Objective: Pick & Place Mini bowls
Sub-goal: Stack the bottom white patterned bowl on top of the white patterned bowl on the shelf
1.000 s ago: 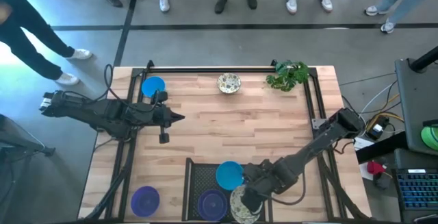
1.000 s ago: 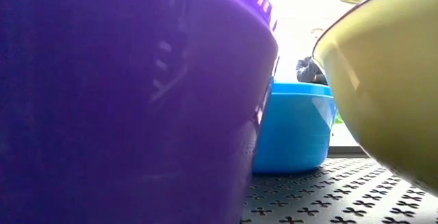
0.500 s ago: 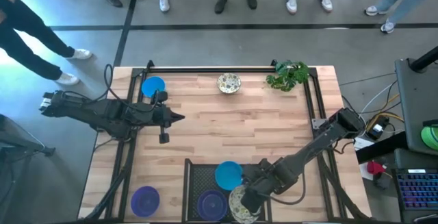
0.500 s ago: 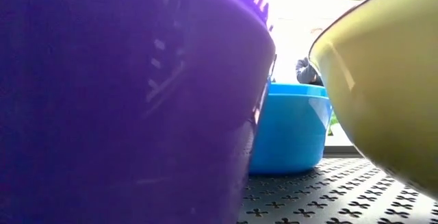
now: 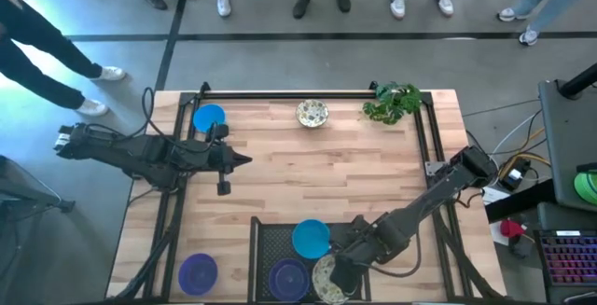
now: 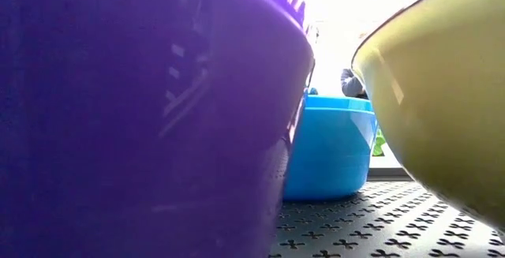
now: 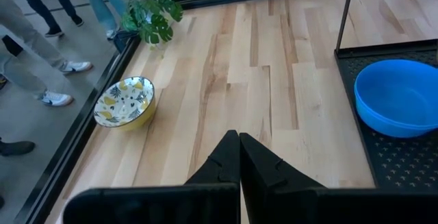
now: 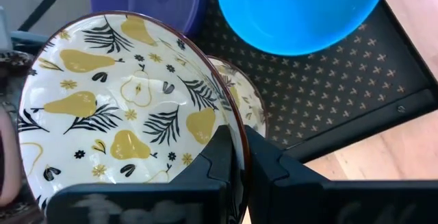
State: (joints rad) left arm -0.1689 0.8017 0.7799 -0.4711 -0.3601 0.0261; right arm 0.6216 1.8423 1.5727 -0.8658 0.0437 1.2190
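From above, the right claw (image 5: pixel 334 275) holds a patterned bowl (image 5: pixel 325 279) over the black tray (image 5: pixel 266 244), seemingly to stack it; the left claw (image 5: pixel 244 160) waits pinched empty mid-bench. Low view: purple bowl (image 6: pixel 142 116) looms. Right wrist view: fingers clamp the pear-patterned rim above another bowl (image 8: pixel 248 104).

Pear-patterned cream bowl (image 8: pixel 130 107), blue bowl (image 8: pixel 301 8)

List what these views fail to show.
- Low view: purple bowl and patterned bowl fill the frame, hiding both arms and the table.
- High view: right gripper covers the patterned bowl's contact with the tray.
- Right wrist view: lower bowl mostly hidden.
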